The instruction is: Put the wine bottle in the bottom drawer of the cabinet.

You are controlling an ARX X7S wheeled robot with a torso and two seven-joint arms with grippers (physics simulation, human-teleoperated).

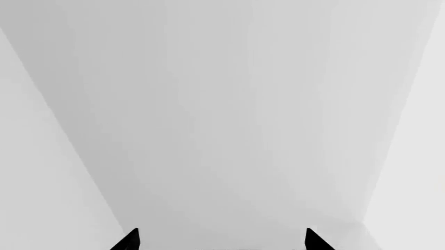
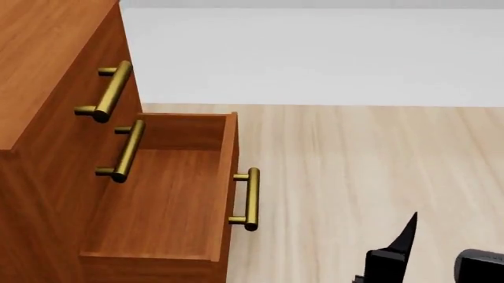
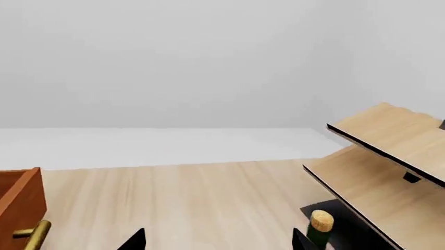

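My bottom drawer (image 2: 162,200) stands open, left of frame in the head view.
My right gripper (image 3: 217,240) is spread, holding nothing; the wine bottle (image 3: 320,225) sits beside it, lower right.

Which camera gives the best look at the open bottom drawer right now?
The head view: the bottom drawer shows pulled out of the cabinet, its bare wooden inside and brass handle visible. The right wrist view catches only a drawer corner and handle end. The left wrist view shows none of it.
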